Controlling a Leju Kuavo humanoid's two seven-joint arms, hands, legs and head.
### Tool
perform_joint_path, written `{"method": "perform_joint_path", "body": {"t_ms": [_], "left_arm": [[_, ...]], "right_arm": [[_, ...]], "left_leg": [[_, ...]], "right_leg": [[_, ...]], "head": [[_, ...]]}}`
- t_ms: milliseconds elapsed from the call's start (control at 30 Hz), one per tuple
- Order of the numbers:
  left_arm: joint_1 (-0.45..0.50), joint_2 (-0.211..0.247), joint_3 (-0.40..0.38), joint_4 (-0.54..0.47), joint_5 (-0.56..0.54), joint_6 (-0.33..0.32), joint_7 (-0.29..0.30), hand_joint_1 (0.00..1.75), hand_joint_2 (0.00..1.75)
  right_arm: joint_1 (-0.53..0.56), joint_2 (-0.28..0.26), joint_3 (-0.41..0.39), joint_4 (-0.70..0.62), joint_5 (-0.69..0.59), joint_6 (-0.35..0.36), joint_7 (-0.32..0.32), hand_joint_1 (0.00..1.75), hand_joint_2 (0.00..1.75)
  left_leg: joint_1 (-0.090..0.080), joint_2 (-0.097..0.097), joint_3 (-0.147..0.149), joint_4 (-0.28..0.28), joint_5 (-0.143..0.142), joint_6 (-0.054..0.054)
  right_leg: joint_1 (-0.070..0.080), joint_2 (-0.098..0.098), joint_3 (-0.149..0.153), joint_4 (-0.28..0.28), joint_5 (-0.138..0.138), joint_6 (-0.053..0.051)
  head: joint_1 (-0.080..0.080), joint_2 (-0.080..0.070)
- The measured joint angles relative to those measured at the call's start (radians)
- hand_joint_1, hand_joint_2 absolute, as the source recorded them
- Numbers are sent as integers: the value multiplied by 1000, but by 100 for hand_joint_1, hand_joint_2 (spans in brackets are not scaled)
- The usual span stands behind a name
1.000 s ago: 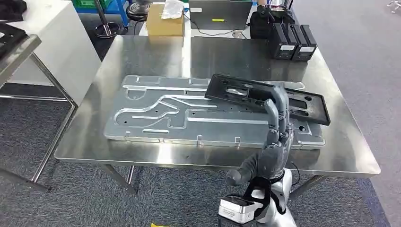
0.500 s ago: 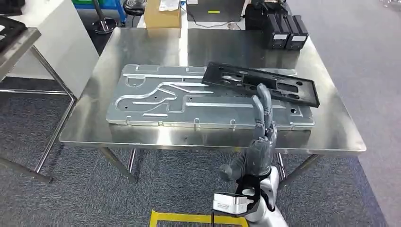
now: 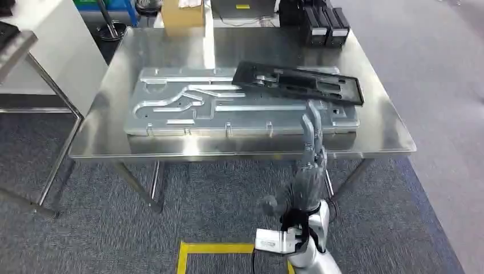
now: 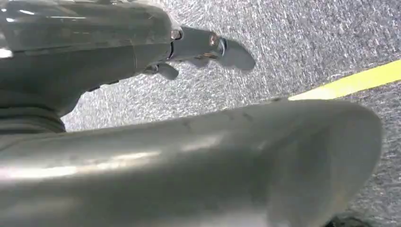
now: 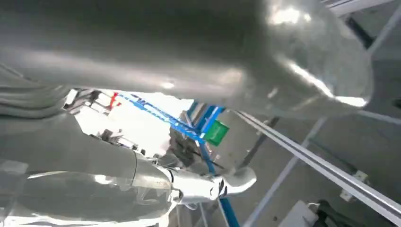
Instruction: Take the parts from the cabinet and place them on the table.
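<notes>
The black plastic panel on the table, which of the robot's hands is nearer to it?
Right. The right hand is raised in front of the table edge, just short of the black panel. The left hand hangs low over the carpet, away from it.

A grey right hand (image 3: 308, 171) with long, slim, darker segmented fingers (image 3: 311, 128) and a thick rounded thumb (image 3: 268, 204) is seen in the head view. Below it, a black wrist collar (image 3: 298, 220) is fitted, followed by a silver forearm (image 3: 314, 260) with a glossy finish. A small white and grey camera box (image 3: 270, 241) is mounted at the wrist, and a thin black cable (image 3: 254, 264) is run from it. In the left wrist view, the left hand (image 4: 142, 52) is shown as smooth, shiny grey shells, with small bright screws (image 4: 177, 34) set at a finger segment. In the right wrist view, polished silver-grey casings with ribbed edges are seen.
</notes>
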Motion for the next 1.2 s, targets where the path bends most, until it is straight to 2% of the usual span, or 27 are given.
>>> {"method": "perform_joint_path", "body": {"t_ms": [33,67,133,167,200,233,267,333,367,400,500,533,567,600,667,700,733,767,833,867,900,1000,1033,1067,1100,1133,1200], "left_arm": [[-3,0,-4,0,-2,0,0,0,0],[-5,0,-8,0,-3,0,1,0,0],[-4,1,-12,0,-6,0,2,0,0],[-2,2,-14,0,-9,0,3,0,0],[-1,3,-16,0,-10,-1,5,0,0],[0,5,-20,0,-10,-2,6,0,0],[-1,6,-22,0,-11,-3,6,0,0],[-2,6,-27,0,-11,-7,7,0,0],[-2,6,-31,0,-12,-9,8,0,0],[-2,6,-34,0,-14,-10,9,0,0],[-4,6,-40,0,-20,-15,15,0,0],[-5,7,-42,0,-21,-16,16,0,0],[-6,8,-44,0,-21,-18,17,0,0],[-5,8,-47,0,-22,-19,18,0,0],[1,8,-55,0,-23,-20,18,0,0],[3,8,-58,0,-22,-20,18,0,0],[3,8,-60,0,-22,-22,18,0,0],[2,8,-62,0,-21,-23,19,0,0],[1,9,-64,0,-20,-24,20,0,0],[1,9,-64,0,-20,-24,20,0,0],[1,10,-66,0,-19,-24,20,0,0],[1,11,-68,0,-9,-31,25,0,0],[-1,11,-68,0,-3,-32,26,0,0],[-4,10,-68,0,0,-35,27,0,0],[-4,11,-68,0,2,-37,27,0,0],[-3,11,-68,0,4,-39,26,0,0],[1,11,-68,0,8,-41,24,0,0]], "right_arm": [[3,0,0,3,-3,0,0,0,0],[4,0,0,3,-5,-1,0,0,0],[6,0,0,6,-10,-1,0,0,0],[8,0,0,6,-11,-1,0,0,0],[12,0,0,8,-13,-1,0,0,0],[17,0,0,9,-14,-1,0,0,0],[20,0,0,10,-15,-1,0,0,0],[19,1,0,10,-19,-1,0,0,0],[17,3,0,10,-25,-1,0,0,0],[15,7,0,11,-30,-1,0,0,0],[18,8,0,18,-46,-2,0,0,0],[18,9,0,19,-50,-2,0,0,0],[16,10,0,21,-52,-2,0,0,0],[17,11,-1,24,-54,-2,0,0,0],[22,11,-1,32,-58,-1,0,0,0],[24,11,-3,38,-65,-1,0,0,0],[26,11,-4,44,-71,-1,0,0,0],[28,11,-7,55,-82,-1,0,0,0],[29,12,-12,68,-91,-1,0,0,0],[28,13,-13,72,-93,-1,0,0,0],[27,15,-14,78,-96,-2,0,0,0],[28,17,-27,100,-109,-1,0,0,0],[28,17,-36,107,-114,-2,0,0,0],[29,18,-50,114,-124,-2,0,0,0],[26,18,-60,119,-129,-2,0,0,0],[24,18,-69,127,-136,-2,0,0,0],[29,18,-88,143,-145,-2,0,0,0]], "left_leg": [[8,17,-8,-8,15,9],[7,22,-15,-8,25,14],[4,38,-37,-9,40,24],[2,49,-48,-8,48,24],[1,58,-57,-7,54,23],[0,68,-66,-7,61,22],[-1,78,-74,-7,67,20],[-3,94,-80,-7,73,14],[-5,99,-78,-6,75,12],[-8,105,-82,-5,77,7],[-7,131,-77,-8,87,-9],[-7,121,-83,-3,82,-18],[-3,78,-91,20,59,-25],[-3,53,-113,78,13,-26],[-1,40,-176,233,-69,-30],[-1,40,-200,297,-86,-31],[-1,40,-201,307,-78,-32],[0,39,-177,265,-43,-31],[4,30,-90,105,38,-29],[7,8,-54,30,52,-27],[7,-29,-35,12,39,-27],[3,-10,-45,9,44,-21],[7,-2,-46,2,51,-11],[12,17,-48,-7,60,1],[10,21,-52,-10,65,10],[9,33,-58,-10,68,14],[4,55,-70,-9,74,16]], "right_leg": [[-7,1,-9,10,-6,3],[-4,-20,-23,38,-50,7],[-8,-38,-66,168,-163,17],[-9,-42,-88,247,-201,21],[-10,-44,-98,298,-211,24],[-11,-47,-87,310,-196,25],[-11,-50,-50,270,-166,23],[-8,-70,78,97,-123,13],[-3,-106,140,17,-131,5],[7,-113,152,-14,-140,-3],[11,-91,138,-18,-132,-22],[-2,-82,142,-31,-119,-33],[-1,-76,138,-34,-113,-36],[-1,-69,132,-34,-109,-43],[2,-53,121,-32,-102,-49],[3,-42,114,-29,-99,-49],[3,-33,110,-26,-98,-48],[2,-20,105,-20,-96,-46],[1,0,100,-9,-97,-44],[0,7,97,-4,-99,-40],[2,18,86,2,-97,-33],[-3,39,78,1,-82,-12],[3,46,76,0,-79,-4],[-1,29,70,13,-93,-3],[1,-7,52,48,-130,1],[-1,-27,23,114,-176,5],[-5,-41,-35,257,-246,13]], "head": [[-3,0],[5,0],[8,0],[7,0],[7,0],[7,0],[7,0],[7,0],[7,0],[6,0],[13,0],[12,0],[13,0],[10,0],[10,0],[10,0],[10,0],[10,0],[10,0],[10,0],[11,0],[11,0],[11,0],[10,0],[17,0],[18,0],[18,0]]}}
